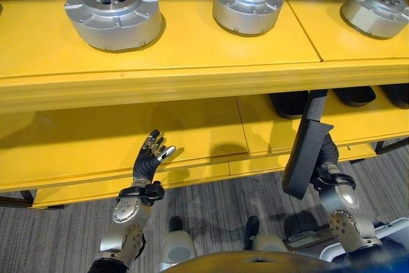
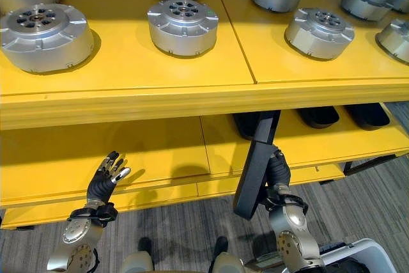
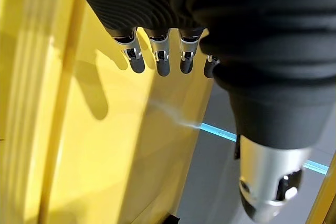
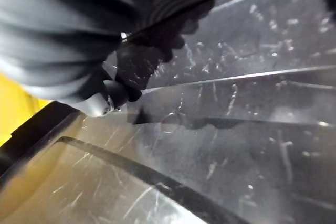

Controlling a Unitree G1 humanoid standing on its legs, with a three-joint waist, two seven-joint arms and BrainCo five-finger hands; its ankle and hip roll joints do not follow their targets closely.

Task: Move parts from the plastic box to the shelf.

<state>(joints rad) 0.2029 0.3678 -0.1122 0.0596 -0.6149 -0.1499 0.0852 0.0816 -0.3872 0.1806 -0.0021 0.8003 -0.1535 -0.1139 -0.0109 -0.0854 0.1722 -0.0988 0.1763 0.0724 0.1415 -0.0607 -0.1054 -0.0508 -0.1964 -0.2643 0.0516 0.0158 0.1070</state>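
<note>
A long black flat part (image 1: 305,152) stands nearly upright in front of the yellow shelf's lower level (image 1: 192,132). Its top end reaches up to the upper board's front edge. My right hand (image 1: 328,153) is shut on its lower half from the right side. The right wrist view shows the part's scratched dark surface (image 4: 236,108) close up, with a fingertip (image 4: 112,97) pressed on it. My left hand (image 1: 151,157) is open and holds nothing, its fingers (image 3: 157,61) straight, just at the front edge of the lower level (image 2: 160,190).
Several silver round parts (image 1: 115,14) (image 2: 183,25) sit on the top board. Black parts (image 1: 287,103) (image 2: 319,116) lie at the back of the lower level on the right. A pale plastic box's rim (image 2: 377,251) shows at the lower right, above grey carpet (image 1: 217,202).
</note>
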